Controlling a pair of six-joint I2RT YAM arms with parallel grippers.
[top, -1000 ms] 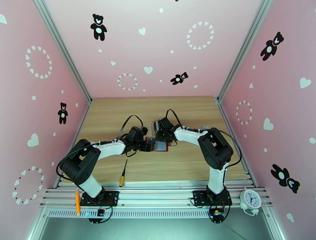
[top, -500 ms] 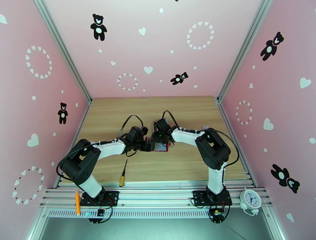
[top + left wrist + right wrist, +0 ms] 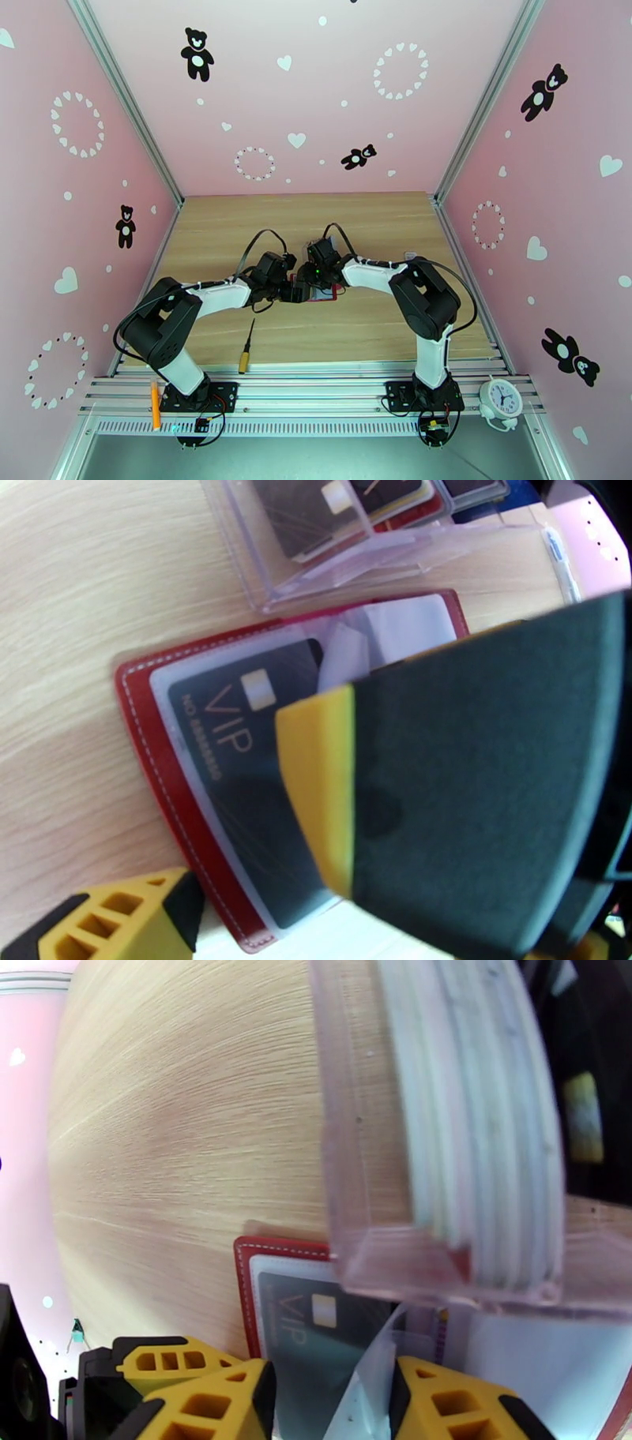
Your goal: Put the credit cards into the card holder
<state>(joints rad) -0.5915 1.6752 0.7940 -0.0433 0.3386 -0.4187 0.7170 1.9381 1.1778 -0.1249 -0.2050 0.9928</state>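
Already flat black card [image 3: 229, 748] inside stitched red card holder [image 3: 141, 725]

The card holder [image 3: 138, 740], dark red with pale stitching, lies opened flat on the tabletop [image 3: 63, 575], directly beneath the spread fingers of the left claw [image 3: 245, 851]. A black credit card [image 3: 229, 733] marked VIP in gold sits face up behind its clear sleeve. Holder and card lie just ahead of the right claw [image 3: 332, 1386].

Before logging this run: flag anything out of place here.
A yellow-handled screwdriver lies loose on the table near the left arm, and a white alarm clock sits on the front rail; neither suits card sorting.
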